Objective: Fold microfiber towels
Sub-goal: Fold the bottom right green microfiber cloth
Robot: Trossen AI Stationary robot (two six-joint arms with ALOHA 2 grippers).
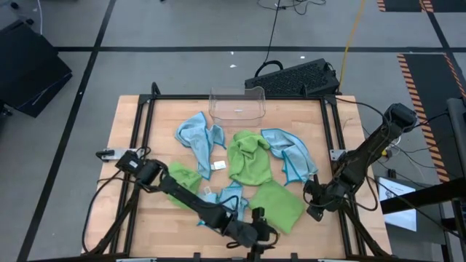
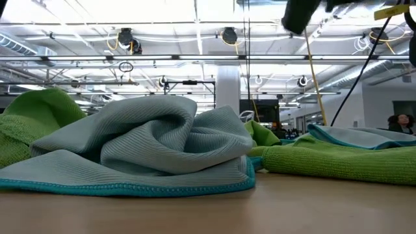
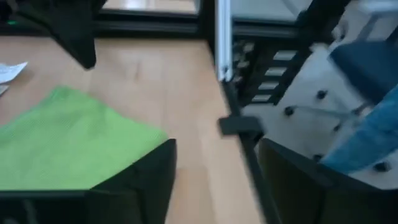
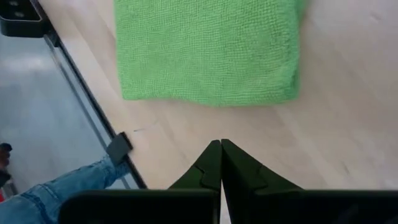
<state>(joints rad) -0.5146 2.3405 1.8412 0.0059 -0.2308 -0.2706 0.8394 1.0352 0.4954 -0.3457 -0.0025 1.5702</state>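
left gripper (image 1: 256, 218): jaws released, nothing between them, at the counter's near edge just beside the folded green towel (image 1: 277, 205)
right gripper (image 1: 314, 207): jaws clenched, empty, above bare wood near the same towel's right side
folded green towel: flat, near-right part of the counter (image 1: 131, 145)
other towels: crumpled in the middle; light blue towel (image 1: 198, 135), green towel (image 1: 248, 158), another blue towel (image 1: 291, 153)
clear bin (image 1: 237, 103): far edge, empty

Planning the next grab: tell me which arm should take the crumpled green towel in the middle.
Probably left. The left gripper stands open near the pile, nearer the crumpled green towel; the right gripper is shut, at the table's right edge.
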